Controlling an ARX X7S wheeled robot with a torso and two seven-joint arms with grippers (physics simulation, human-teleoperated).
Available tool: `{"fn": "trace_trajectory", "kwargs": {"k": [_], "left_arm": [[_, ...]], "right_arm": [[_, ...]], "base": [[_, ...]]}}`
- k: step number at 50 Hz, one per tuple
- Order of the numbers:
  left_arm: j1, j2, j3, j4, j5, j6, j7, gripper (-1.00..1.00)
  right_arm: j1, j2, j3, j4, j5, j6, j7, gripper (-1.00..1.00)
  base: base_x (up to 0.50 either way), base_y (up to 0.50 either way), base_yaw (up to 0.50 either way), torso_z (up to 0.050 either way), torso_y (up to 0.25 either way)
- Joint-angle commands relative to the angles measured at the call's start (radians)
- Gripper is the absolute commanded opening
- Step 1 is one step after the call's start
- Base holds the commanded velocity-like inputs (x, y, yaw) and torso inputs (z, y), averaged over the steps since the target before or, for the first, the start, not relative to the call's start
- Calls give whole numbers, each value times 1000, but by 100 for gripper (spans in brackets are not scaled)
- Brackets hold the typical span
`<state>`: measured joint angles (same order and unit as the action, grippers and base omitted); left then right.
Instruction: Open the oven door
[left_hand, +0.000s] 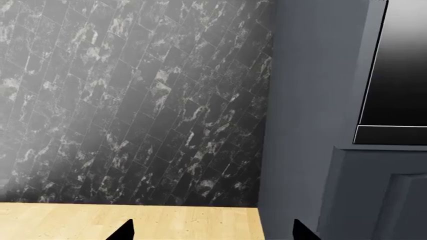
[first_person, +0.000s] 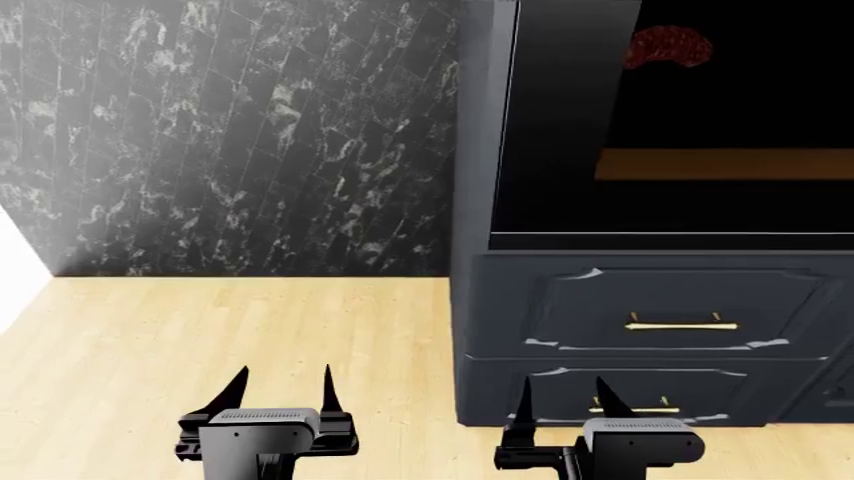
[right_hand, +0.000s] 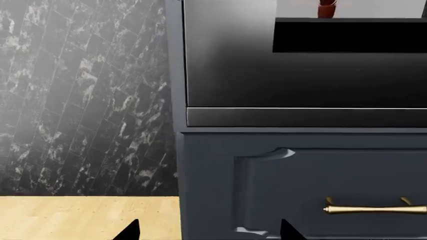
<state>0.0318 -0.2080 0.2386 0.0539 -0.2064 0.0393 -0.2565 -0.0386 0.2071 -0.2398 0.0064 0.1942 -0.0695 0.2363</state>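
Oven door (first_person: 667, 130) stands shut above the drawers (first_person: 667, 320), well beyond both pincers, left (first_person: 283, 392) and right (first_person: 567, 400), fingers apart.

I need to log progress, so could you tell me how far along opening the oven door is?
Nothing looks done: the oven door sits flush in the cabinet above the navy drawers. Both arms are low over the wood floor, the left gripper and right gripper open and empty. No oven handle is visible. Reaching, gripping and pulling the door all remain.
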Motion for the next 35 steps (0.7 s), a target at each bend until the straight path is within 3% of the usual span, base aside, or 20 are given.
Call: {"fn": "trace_trajectory", "kwargs": {"k": [1, 8, 24, 35], "left_arm": [[-1, -3, 7, -2, -4, 0, -4, 100], [-2, -5, 11, -6, -2, 6, -6, 100], [-2, -13, 21, -2, -5, 4, -14, 100], [1, -17, 24, 3, -10, 6, -21, 100]], "right_arm": [[0, 1, 2, 6, 8, -2, 11, 100], [1, 3, 5, 10, 14, 4, 19, 100], [0, 7, 4, 9, 32, 8, 25, 100], [-4, 10, 0, 6, 34, -2, 29, 100]], "base": [[27, 457, 0, 0, 0], [45, 0, 0, 0, 0], [270, 0, 0, 0, 0], [38, 0, -145, 0, 0]]}}
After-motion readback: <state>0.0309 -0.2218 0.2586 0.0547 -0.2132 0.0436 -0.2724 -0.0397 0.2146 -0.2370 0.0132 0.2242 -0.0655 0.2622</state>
